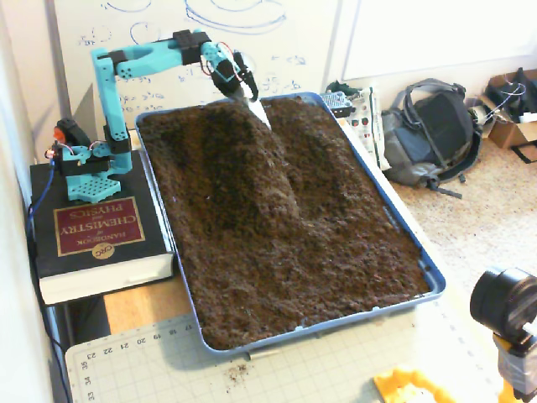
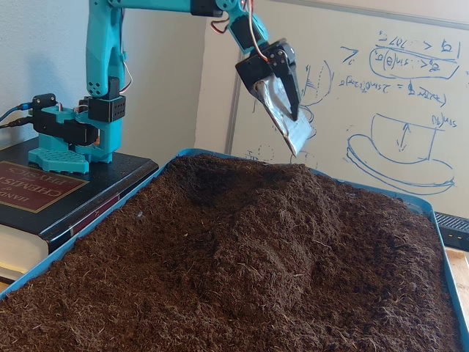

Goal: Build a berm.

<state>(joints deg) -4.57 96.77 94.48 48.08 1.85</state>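
The blue tray (image 1: 432,281) holds loose soil, with the berm (image 1: 267,172) a raised ridge running from its far end toward the middle, and the gripper (image 2: 299,132), fitted with a flat silvery blade (image 2: 287,117), hangs clear above the ridge's far end, carrying nothing visible; whether it is open I cannot tell.

The tool (image 1: 254,105) hangs above the berm's (image 1: 264,168) far end.

Claw (image 2: 297,136) finger gap hidden by a flat blade, arm (image 2: 99,51) top cropped, whiteboard (image 1: 210,34) scribbles cut off, tray (image 2: 432,213) corner cropped.
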